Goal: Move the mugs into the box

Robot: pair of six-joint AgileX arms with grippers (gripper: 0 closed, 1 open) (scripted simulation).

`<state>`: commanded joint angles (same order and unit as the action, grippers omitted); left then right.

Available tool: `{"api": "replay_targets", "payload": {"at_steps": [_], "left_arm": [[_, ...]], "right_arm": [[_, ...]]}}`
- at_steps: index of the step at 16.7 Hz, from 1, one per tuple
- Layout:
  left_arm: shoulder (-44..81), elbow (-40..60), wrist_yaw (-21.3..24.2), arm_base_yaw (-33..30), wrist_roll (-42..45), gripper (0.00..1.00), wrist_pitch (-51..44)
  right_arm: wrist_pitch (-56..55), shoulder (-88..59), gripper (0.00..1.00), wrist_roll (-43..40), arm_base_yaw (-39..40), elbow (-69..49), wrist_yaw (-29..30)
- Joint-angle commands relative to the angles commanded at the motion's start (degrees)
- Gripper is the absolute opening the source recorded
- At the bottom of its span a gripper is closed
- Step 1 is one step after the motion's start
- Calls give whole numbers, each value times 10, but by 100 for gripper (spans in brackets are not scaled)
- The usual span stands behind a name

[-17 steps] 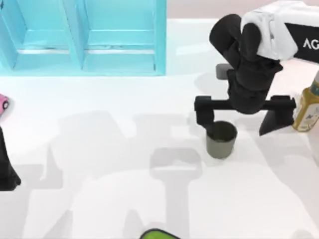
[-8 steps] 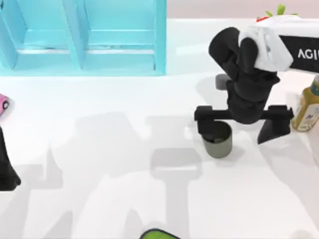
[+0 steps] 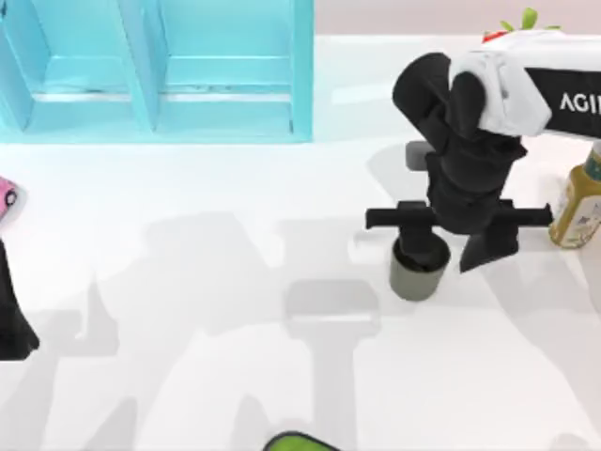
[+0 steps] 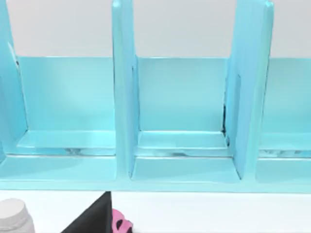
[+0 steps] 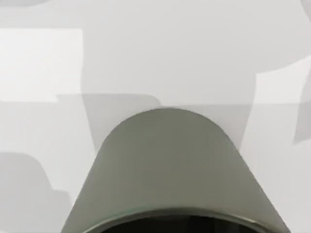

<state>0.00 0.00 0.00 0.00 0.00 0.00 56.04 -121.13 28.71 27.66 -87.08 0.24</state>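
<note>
From above, the right gripper [image 3: 455, 246] hung over the table [image 3: 188, 329], its two fingers partly closed: one finger [image 3: 410, 246] stood inside the mouth of a mug [image 3: 417, 273], touching or just off its rim, and the other finger [image 3: 488, 249] came down outside the mug on the side toward the bottle [image 3: 575, 202]. The mug stood upright directly beneath the gripper. A red thing with a green leafy top was partly hidden behind the right arm, on the far side of the gripper. The blue box [image 3: 160, 70] lay well apart from the gripper, toward the table's far left. The left arm [image 3: 14, 315] rested at the left edge, with a pink thing [image 3: 7, 195] just beyond it.

The left wrist camera faced the box [image 4: 180, 121] and its open compartments, with a white cap [image 4: 14, 213] and the pink thing [image 4: 121, 226] in front of it.

The right wrist camera looked down on the mug [image 5: 170, 170], close beneath the gripper, standing on the table [image 5: 43, 63]
</note>
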Motion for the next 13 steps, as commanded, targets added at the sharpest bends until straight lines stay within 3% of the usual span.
{"api": "replay_targets", "payload": {"at_steps": [3, 4, 13], "left_arm": [[0, 0, 0, 0, 0, 100, 0], [0, 0, 0, 0, 0, 100, 0], [0, 0, 0, 0, 0, 100, 0]], "right_arm": [[0, 0, 2, 0, 0, 0, 0], [0, 0, 0, 0, 0, 0, 0], [1, 2, 0, -1, -2, -1, 0]]}}
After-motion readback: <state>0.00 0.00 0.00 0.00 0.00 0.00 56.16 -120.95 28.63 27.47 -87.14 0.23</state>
